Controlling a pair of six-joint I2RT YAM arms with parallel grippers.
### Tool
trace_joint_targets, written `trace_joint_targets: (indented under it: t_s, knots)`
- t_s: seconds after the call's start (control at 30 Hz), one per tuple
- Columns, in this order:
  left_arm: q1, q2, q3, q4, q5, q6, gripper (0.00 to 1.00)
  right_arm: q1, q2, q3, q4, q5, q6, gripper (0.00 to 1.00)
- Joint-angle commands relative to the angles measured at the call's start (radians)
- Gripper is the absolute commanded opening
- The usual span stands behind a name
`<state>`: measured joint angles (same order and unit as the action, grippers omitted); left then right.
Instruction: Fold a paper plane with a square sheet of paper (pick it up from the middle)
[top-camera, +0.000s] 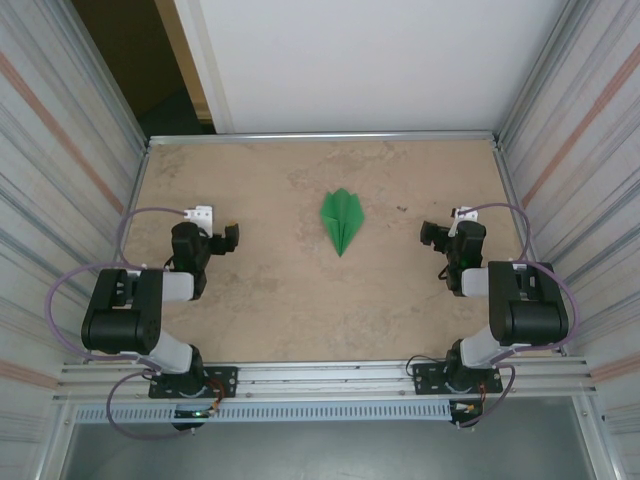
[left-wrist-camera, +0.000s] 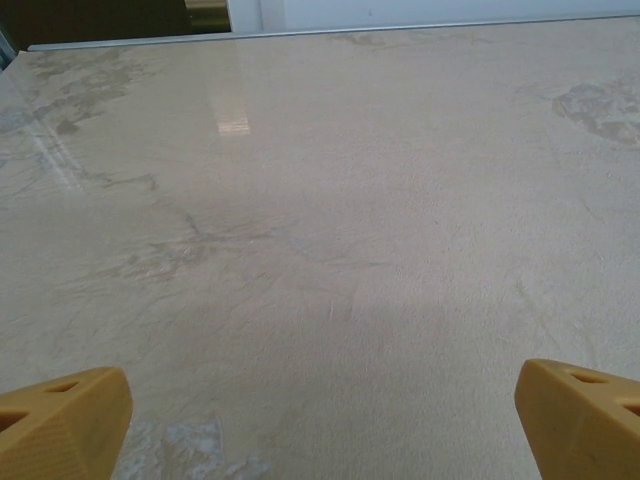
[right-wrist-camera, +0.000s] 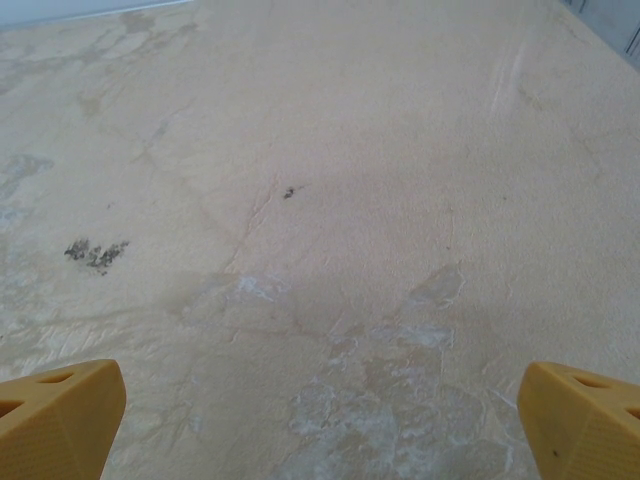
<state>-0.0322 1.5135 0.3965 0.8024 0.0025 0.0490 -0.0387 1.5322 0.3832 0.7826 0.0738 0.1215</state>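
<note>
The square sheet of paper lies folded as a small bright green paper plane (top-camera: 341, 220) on the middle of the table, its point toward the near edge, with nothing touching it. My left gripper (top-camera: 218, 230) rests low over the table well to its left, open and empty. My right gripper (top-camera: 445, 228) sits about as far to its right, also open and empty. In the left wrist view the gripper (left-wrist-camera: 320, 425) has its yellow fingertips (left-wrist-camera: 70, 415) wide apart over bare table. The right wrist view shows the same wide gap at that gripper (right-wrist-camera: 320, 420), fingertips (right-wrist-camera: 580, 415) at the frame's corners.
The beige mottled table (top-camera: 280, 300) is boxed in by corrugated metal walls (top-camera: 60, 160) on the left and right and a white panel (top-camera: 370, 60) at the back. An aluminium rail (top-camera: 320, 380) carrying both arm bases runs along the near edge.
</note>
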Motion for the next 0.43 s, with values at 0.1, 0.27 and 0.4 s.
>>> trace_joint_targets:
  t_s: [0.1, 0.27, 0.4]
  knots:
    - [0.017, 0.0, 0.019, -0.018, 0.031, 0.02, 0.99, 0.005, 0.006, 0.022, 0.021, 0.001, -0.018, 0.99]
    - [0.017, 0.006, 0.028, -0.031, 0.032, 0.02, 0.99, 0.006, 0.008, 0.022, 0.02, 0.001, -0.018, 0.99]
    - [0.017, 0.003, 0.022, -0.022, 0.033, 0.019, 0.99, 0.006, 0.005, 0.018, 0.023, 0.001, -0.018, 0.99]
